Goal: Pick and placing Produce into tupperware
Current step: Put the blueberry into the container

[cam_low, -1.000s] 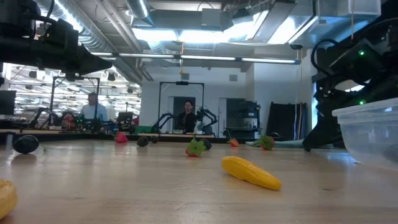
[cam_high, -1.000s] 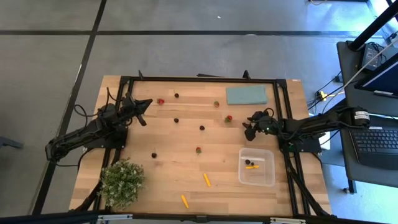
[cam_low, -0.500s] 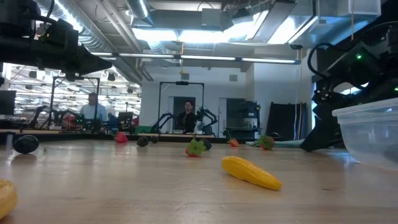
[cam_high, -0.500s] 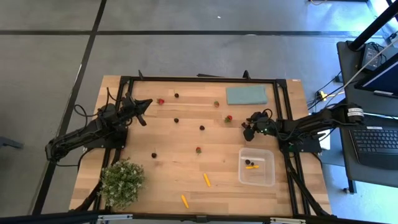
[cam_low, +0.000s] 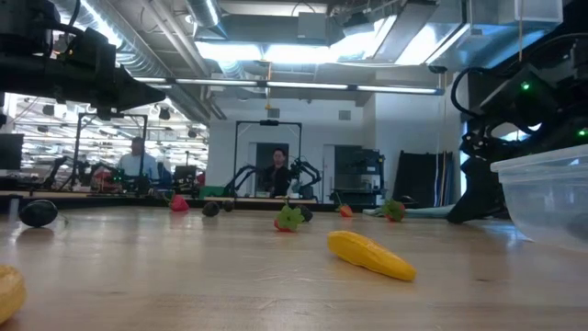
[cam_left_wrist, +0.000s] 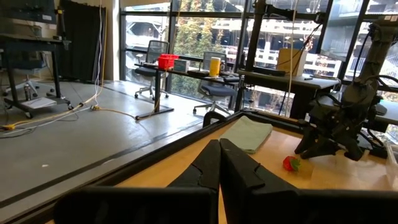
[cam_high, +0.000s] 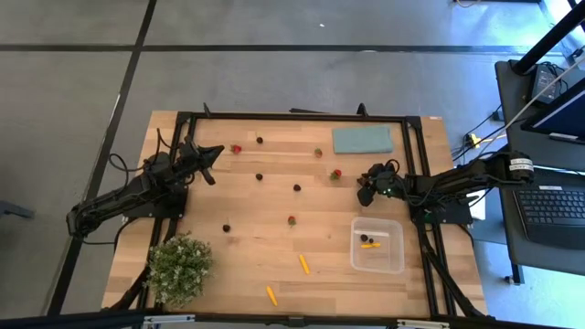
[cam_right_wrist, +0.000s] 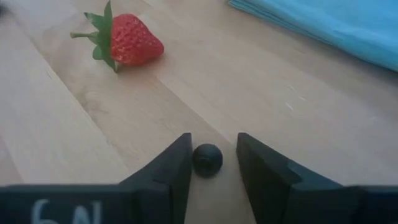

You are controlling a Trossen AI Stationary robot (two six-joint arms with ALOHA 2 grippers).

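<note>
Two dark fingers (cam_right_wrist: pixel 165 177) of my right gripper (cam_right_wrist: pixel 208 163) stand low over the wooden table (cam_right_wrist: pixel 74 124), and a small dark round berry (cam_right_wrist: pixel 207 159) sits on the wood in the gap between them; the jaws are part-way spread around it, close on both sides, and I cannot tell if they touch it. Just past it lies a strawberry (cam_right_wrist: pixel 124 41) with green leaves, and farther off the edge of a folded teal cloth (cam_right_wrist: pixel 329 28).

From above, my right gripper (cam_high: pixel 368 189) is beside that strawberry (cam_high: pixel 336 173), with the clear tupperware (cam_high: pixel 377 245) nearer the front edge, holding an orange carrot stick (cam_high: pixel 368 244) and two dark pieces. Two more carrot sticks (cam_high: pixel 303 264) lie on the table (cam_high: pixel 265 206) toward the front, and other berries are scattered across the middle and back.

My left gripper (cam_left_wrist: pixel 219 163) waits with its fingers pressed together near the back left, well apart from the work. A potted plant (cam_high: pixel 179 267) stands at the front left corner.
</note>
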